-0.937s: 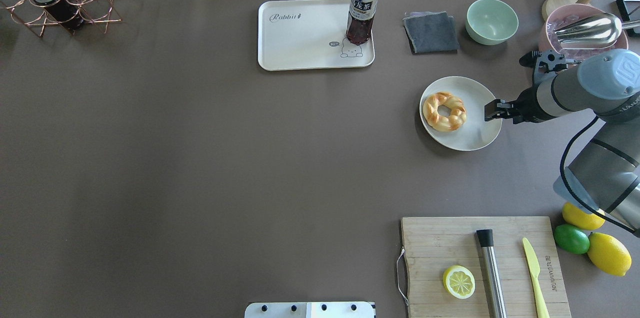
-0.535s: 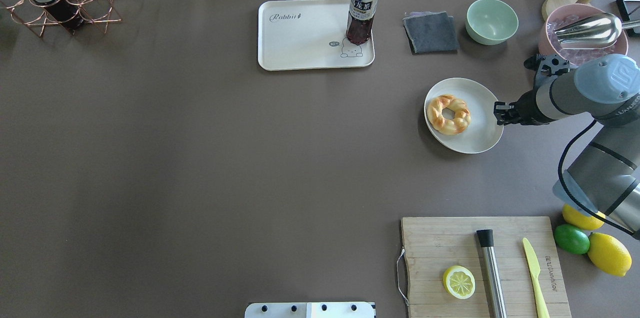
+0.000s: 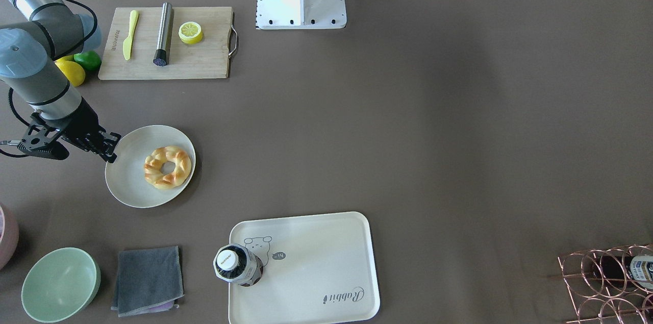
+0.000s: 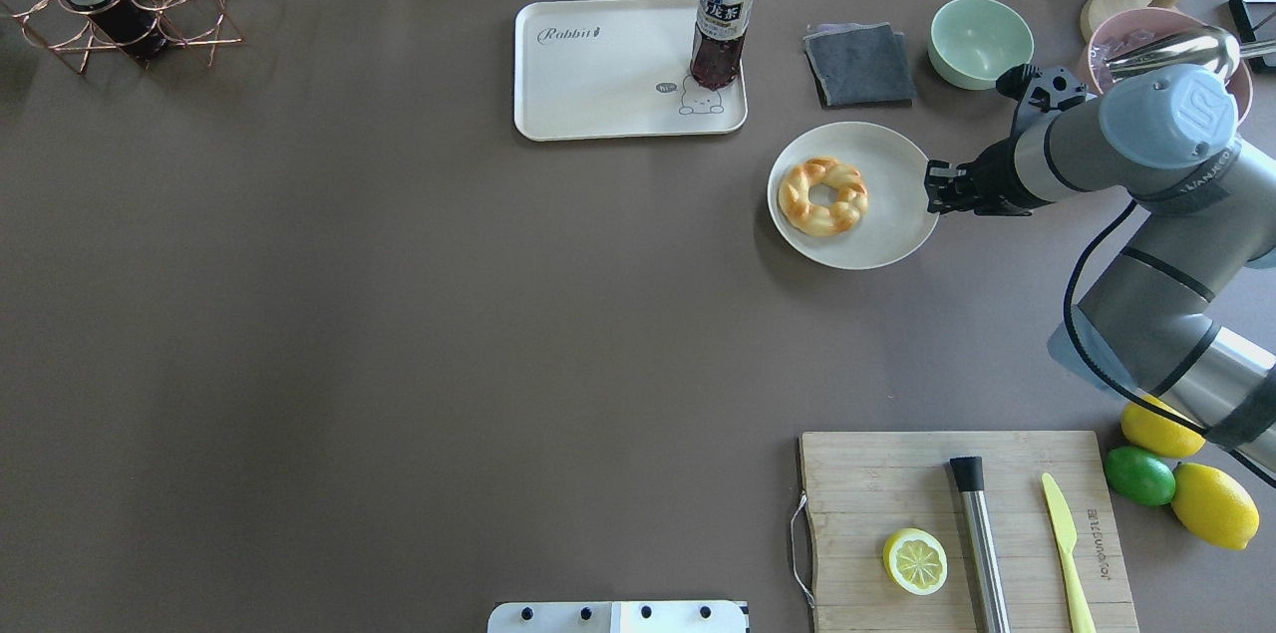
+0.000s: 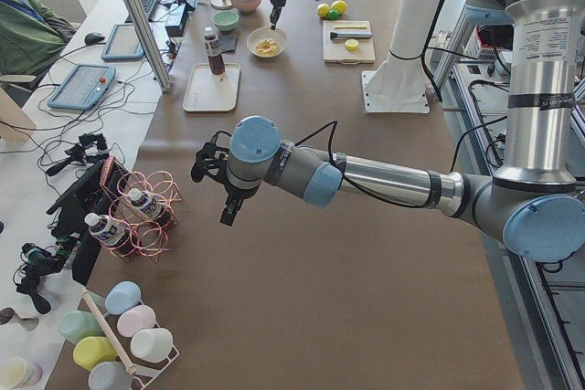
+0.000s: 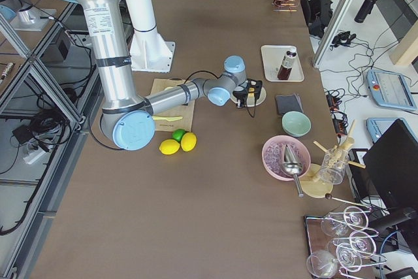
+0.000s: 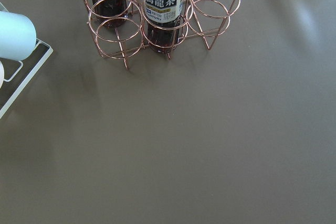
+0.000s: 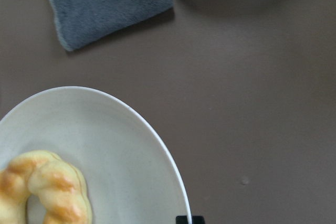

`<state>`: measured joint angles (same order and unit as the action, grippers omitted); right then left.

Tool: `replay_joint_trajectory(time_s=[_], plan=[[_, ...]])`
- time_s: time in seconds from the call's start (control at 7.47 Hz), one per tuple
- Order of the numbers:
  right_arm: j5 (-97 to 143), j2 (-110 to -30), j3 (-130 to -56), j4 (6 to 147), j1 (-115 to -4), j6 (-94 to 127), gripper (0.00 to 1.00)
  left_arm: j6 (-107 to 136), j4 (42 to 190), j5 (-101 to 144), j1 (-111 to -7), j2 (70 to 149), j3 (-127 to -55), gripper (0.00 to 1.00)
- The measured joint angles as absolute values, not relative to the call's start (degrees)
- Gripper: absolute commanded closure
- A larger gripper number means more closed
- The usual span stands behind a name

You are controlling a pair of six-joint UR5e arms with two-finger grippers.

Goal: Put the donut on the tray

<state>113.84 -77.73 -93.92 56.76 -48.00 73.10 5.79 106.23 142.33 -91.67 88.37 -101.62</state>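
The golden braided donut (image 4: 822,196) lies on a round off-white plate (image 4: 892,219), also in the front view (image 3: 167,167) and the right wrist view (image 8: 47,190). My right gripper (image 4: 932,189) is shut on the plate's right rim (image 8: 157,145). The plate sits just right of and below the cream tray (image 4: 598,85), which carries a dark tea bottle (image 4: 723,15) at its right end. My left gripper (image 5: 227,216) hangs over the table near the copper wire rack (image 7: 157,14); it shows only in the left side view, so I cannot tell its state.
A grey cloth (image 4: 859,63) and a green bowl (image 4: 981,42) lie behind the plate. A pink bowl (image 4: 1102,65) with a ladle is at far right. The cutting board (image 4: 897,483) holds a lemon half, a metal tool and a yellow knife.
My right gripper went from over the plate to its right rim, then moved left and back with the plate and donut, nearer the tray.
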Motion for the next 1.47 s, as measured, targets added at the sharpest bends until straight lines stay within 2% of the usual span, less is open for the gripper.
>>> replay_joint_trajectory(time_s=[0.4,0.94,1.2,1.47], plan=[[115.33,-69.13,-95.99,58.28,-45.62,81.65,1.00,11.59,107.38,144.06,-90.38,89.70,-101.79,0.02],[103.40,-53.17,-102.73,74.77,-33.35,84.91,1.00,31.87,118.08,143.86,-83.03,91.94,-101.84,0.02],[97.87,-46.88,-102.94,80.58,-27.20,85.37,1.00,39.00,120.36,143.43,-79.45,93.88,-101.86,0.02],[95.23,-38.98,-99.36,87.71,-23.02,86.22,1.00,43.38,120.72,143.24,-77.28,96.04,-101.90,0.02]])
